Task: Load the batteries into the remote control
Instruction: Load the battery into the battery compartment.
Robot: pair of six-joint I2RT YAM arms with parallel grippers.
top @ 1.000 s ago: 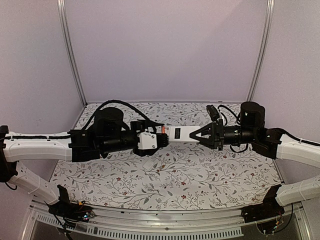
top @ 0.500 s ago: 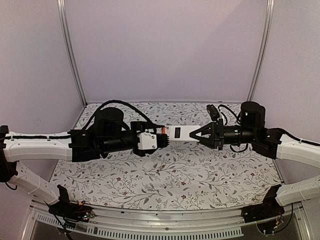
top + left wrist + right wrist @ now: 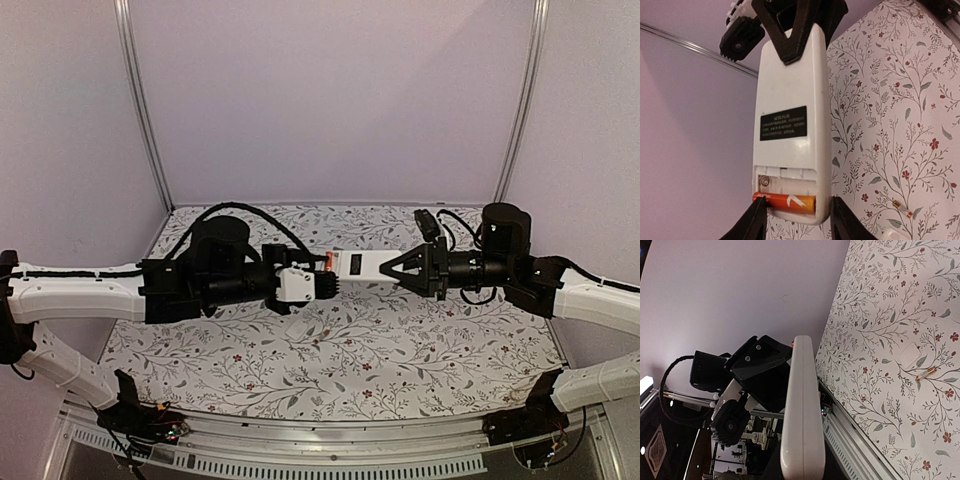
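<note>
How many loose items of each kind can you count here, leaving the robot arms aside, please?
Remote control: 1
Batteries: 2 (one in the remote's compartment, the other lying loose)
White cover plate: 1
Total: 4

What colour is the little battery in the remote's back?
The battery is orange with a white mark, clearest in the left wrist view.

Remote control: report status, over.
Right gripper shut on remote control, aloft. Left gripper straddles its open end, grip unclear. One battery inside, second battery on table. Nothing blocking.
</note>
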